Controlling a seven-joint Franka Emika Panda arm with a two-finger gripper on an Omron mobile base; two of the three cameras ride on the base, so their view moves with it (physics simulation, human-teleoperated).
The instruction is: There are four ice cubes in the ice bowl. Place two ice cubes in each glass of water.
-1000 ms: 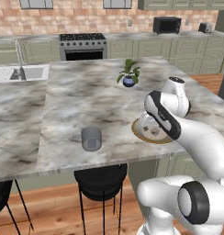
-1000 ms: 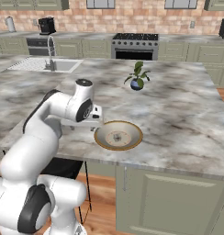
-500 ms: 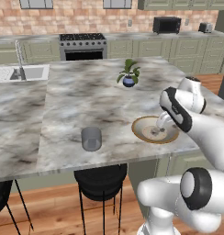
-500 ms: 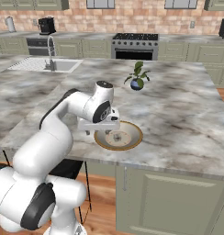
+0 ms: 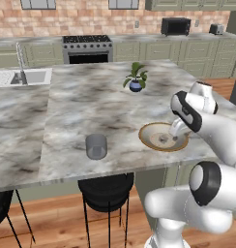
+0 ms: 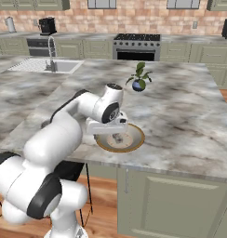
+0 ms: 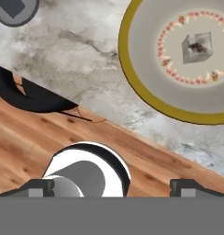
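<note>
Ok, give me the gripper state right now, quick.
Gripper: open, fingers spread wide, holding nothing, above the counter edge beside the ice bowl.

ice bowl (image 7: 146, 98): tan, golden-brown rim, red dot ring | ice cube (image 7: 197, 47): pale grey | counter (image 5: 81, 101): grey-white marble

A small potted plant (image 5: 136, 79) in a blue pot stands near the middle of the marble island counter (image 5: 81, 106). Beyond the island, against the brick wall, sits a steel stove (image 5: 87, 47) among green cabinets. A sink (image 6: 44, 66) with a tall faucet lies left of the stove. Black stools (image 5: 106, 191) are tucked under the island's near edge.
</note>
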